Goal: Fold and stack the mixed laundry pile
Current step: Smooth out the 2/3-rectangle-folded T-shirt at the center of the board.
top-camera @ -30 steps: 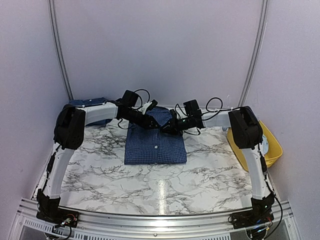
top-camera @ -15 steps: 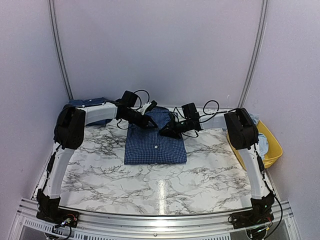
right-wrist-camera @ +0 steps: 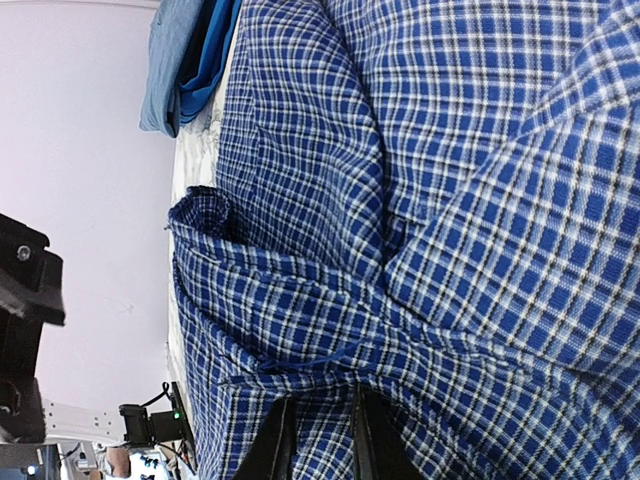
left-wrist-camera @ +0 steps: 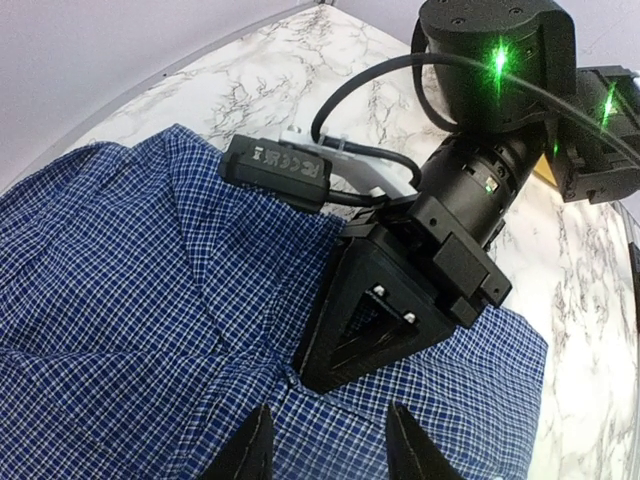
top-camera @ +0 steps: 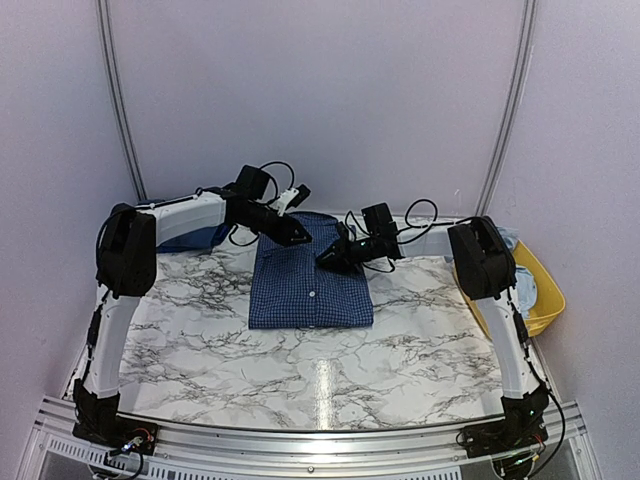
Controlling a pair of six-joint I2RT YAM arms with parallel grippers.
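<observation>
Your right gripper (right-wrist-camera: 320,440) has its fingers drawn close together with checked cloth between them, and the creases in the fabric run straight into that narrow gap, so it reads as a pinch on the navy checked shirt (top-camera: 310,285) near its collar end. Your left gripper (left-wrist-camera: 330,452) stands spread, its two tips apart with bare shirt showing between them; it hangs just above the cloth and grips nothing. From the left wrist you see the right gripper's black triangular finger set down on the shirt, just ahead of your left tips

The shirt lies folded into a neat rectangle on the marble table (top-camera: 300,370), toward the far side, front up, with the button placket running down its centre. Both arms reach in over its far end, one from each side, and the two grippers are near each other but apart

The rest of the laundry sits at the far-left corner: a dark-blue piece (top-camera: 200,238) partly under your left arm in the top view, and in the right wrist view a light-blue garment (right-wrist-camera: 160,80) lying against it beyond the shirt's edge. You cannot tell whether these are folded

At the table's right edge, beside your right arm, is the yellow tub (top-camera: 548,300) with some pale cloth (top-camera: 522,285) in it
</observation>
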